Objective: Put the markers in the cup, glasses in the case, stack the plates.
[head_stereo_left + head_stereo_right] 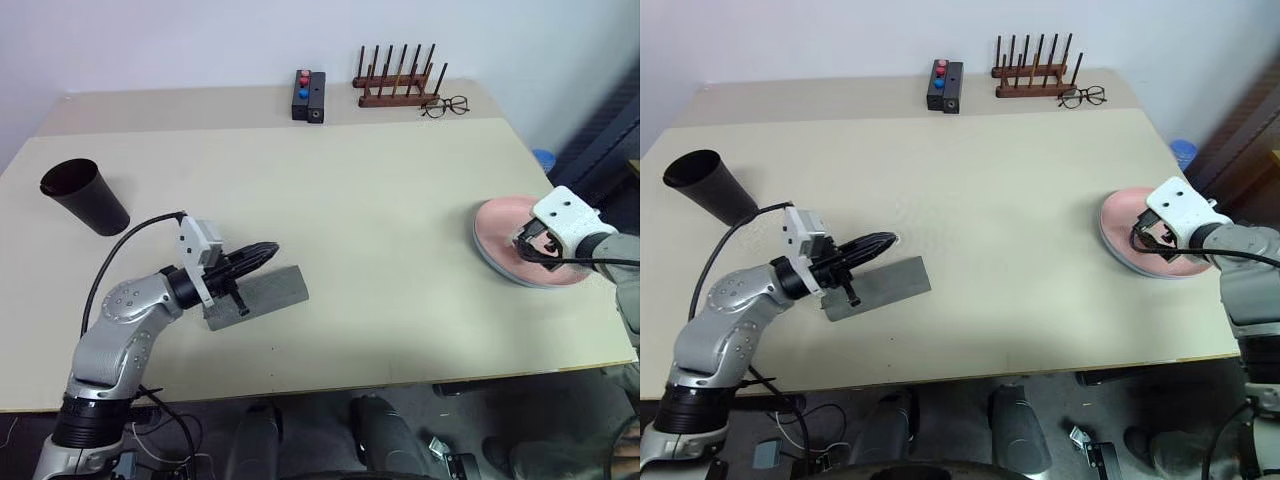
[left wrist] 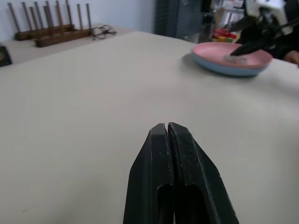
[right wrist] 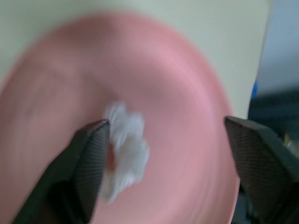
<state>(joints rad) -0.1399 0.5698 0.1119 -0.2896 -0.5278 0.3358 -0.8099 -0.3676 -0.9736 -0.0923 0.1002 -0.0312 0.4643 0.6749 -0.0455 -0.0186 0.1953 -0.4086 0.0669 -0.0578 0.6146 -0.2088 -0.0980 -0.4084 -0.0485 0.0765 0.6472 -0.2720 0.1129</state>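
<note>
Tabletop (image 1: 380, 250), stacked plates (image 1: 500, 230) directly beneath wide-open right claw (image 1: 530, 243).

Silver arms, white wrist housings, black cables

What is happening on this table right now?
The pink plate sits stacked on the blue plate at the table's right edge, with the right gripper open just above it. The left gripper is shut, empty, by the closed grey case. The black cup stands at far left.
</note>
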